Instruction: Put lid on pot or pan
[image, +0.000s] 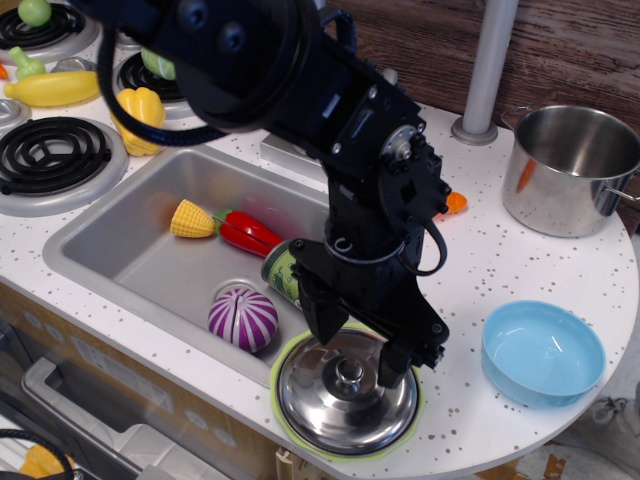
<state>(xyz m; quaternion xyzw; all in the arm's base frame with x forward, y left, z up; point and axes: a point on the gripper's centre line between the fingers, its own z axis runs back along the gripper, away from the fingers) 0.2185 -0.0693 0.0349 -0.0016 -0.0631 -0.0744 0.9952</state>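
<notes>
Nearest the counter's front edge, the lid (345, 392) lies dome-up on a lime-green plate (279, 357), its small knob showing at the centre. The gripper (355, 355) is right over it — two dark fingers (322, 322) spread apart, one at the lid's upper left, the other just right of the knob. Jaws open, nothing held; whether the tips touch the steel cannot be told from this angle.

To the right, on the speckled white counter (470, 270), sits a light-blue bowl (542, 352), apart from the plate.

Left of the plate, in the grey sink (130, 250): a purple-and-white striped vegetable (242, 317) near the front wall, a green can (283, 274) partly hidden behind the arm, a red pepper (246, 232) and a yellow corn piece (192, 219) touching end to end.

Further back, an orange carrot (454, 202) peeks out from behind the black arm (300, 90).

Far right, the pot (565, 170) stands upright and uncovered near the counter's curved edge — well apart from the lid. A grey post (488, 70) rises just to its left.

Far left: black coil burners (50, 152), a yellow pepper (140, 115), a yellow squash (55, 88).
</notes>
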